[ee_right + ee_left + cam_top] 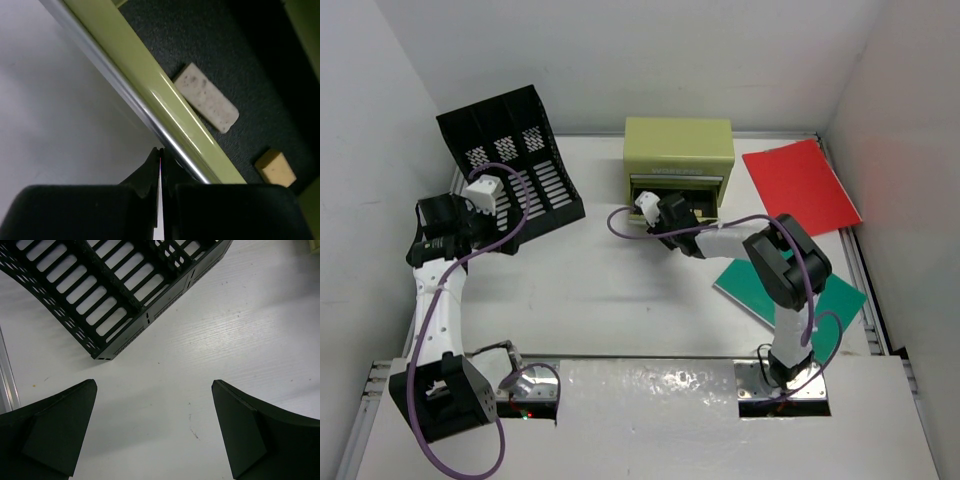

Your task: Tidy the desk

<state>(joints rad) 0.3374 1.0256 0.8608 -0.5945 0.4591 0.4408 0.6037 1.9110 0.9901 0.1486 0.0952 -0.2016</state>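
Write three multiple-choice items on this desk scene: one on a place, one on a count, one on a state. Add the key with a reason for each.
1. Where does the red folder lie?
A. in the black rack
B. on the desk, right of the green drawer chest
C. under the left arm

2. How many small things lie in the open drawer?
A. two
B. none
C. five

3. How do the jaws of the left gripper stand?
A. shut
B. clamped on a folder
C. wide open, empty

Key: 1 B, it lies flat beside the chest. 2 A, a white eraser and a yellow block. 3 C, bare desk shows between them.
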